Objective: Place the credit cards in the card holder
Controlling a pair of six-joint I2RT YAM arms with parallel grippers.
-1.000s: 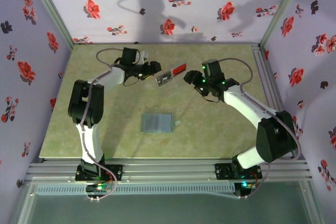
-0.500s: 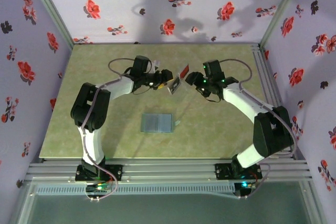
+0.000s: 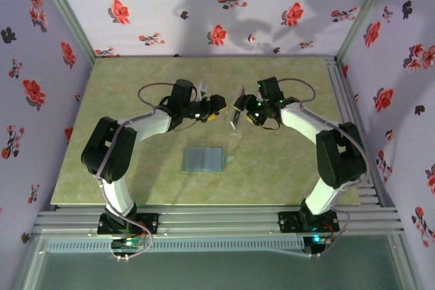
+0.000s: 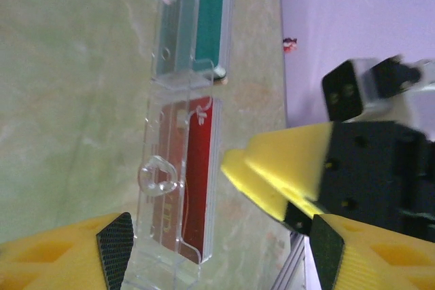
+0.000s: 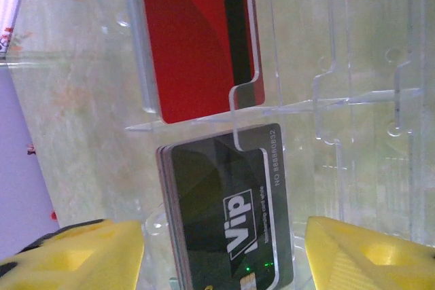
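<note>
The slate grey-teal card holder (image 3: 203,159) lies flat at mid-table, apart from both grippers. The credit cards stand in a clear acrylic rack (image 3: 234,117) further back. In the right wrist view, a red card (image 5: 190,39) sits in one slot and a stack topped by a black "VIP" card (image 5: 217,202) in the slot nearest me. My right gripper (image 5: 224,239) is open with that black stack between its yellow fingers, gaps on both sides. My left gripper (image 4: 221,242) is open at the rack's (image 4: 166,168) edge, seeing red cards (image 4: 200,168) and a green card (image 4: 212,11) edge-on.
The right gripper's yellow finger (image 4: 272,174) reaches in close beside my left gripper, so the two grippers (image 3: 228,108) nearly meet over the rack. Aluminium rails (image 3: 346,100) run along the right and near table edges. Floral walls enclose the table.
The left arm has swung right and the right gripper has come left, so both now meet at the rack. The rack with its cards has shifted right and slightly nearer.
</note>
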